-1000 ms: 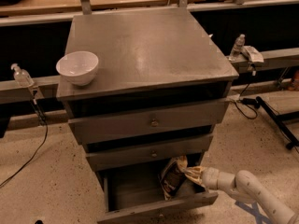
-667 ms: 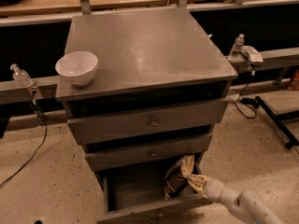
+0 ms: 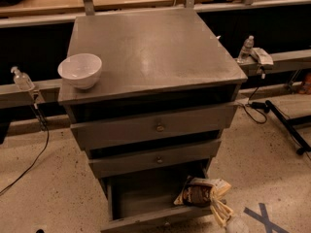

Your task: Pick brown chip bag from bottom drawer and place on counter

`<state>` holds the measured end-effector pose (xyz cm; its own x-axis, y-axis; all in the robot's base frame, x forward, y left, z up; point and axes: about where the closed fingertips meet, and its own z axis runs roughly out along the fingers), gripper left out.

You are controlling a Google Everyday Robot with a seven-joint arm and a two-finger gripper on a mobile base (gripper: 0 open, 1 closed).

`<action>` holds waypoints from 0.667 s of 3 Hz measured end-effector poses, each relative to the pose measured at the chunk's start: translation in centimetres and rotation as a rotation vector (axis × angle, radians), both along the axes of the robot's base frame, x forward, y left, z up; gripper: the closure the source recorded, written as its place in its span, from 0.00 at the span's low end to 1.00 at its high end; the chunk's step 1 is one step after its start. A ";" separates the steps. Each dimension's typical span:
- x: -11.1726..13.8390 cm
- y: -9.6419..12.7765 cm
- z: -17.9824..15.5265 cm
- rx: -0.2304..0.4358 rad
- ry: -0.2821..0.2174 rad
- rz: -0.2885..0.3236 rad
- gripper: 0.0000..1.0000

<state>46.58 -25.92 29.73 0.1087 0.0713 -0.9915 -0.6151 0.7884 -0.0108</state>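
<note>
The brown chip bag (image 3: 199,194) hangs tilted at the right end of the open bottom drawer (image 3: 138,200), reaching over the drawer's right wall. My gripper (image 3: 221,212) comes in from the lower right corner of the camera view. Its cream fingers (image 3: 218,208) are shut on the bag's lower right edge. The rest of the arm is mostly out of frame. The grey counter (image 3: 150,47) is the cabinet top above the two closed upper drawers.
A white bowl (image 3: 80,70) stands on the counter's front left corner. Small bottles sit on side ledges at the right (image 3: 247,47) and at the left (image 3: 21,78). Cables lie on the floor on both sides. A blue tape cross (image 3: 262,217) marks the floor at lower right.
The bag has gone from standing upright in the drawer to lying tilted over its right wall, further right. My gripper and arm have drawn back toward the lower right corner.
</note>
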 end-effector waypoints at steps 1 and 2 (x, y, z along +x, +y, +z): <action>-2.5 -1.9 1.8 0.008 -0.052 -0.073 1.00; -3.4 -2.4 5.0 -0.079 -0.087 -0.060 1.00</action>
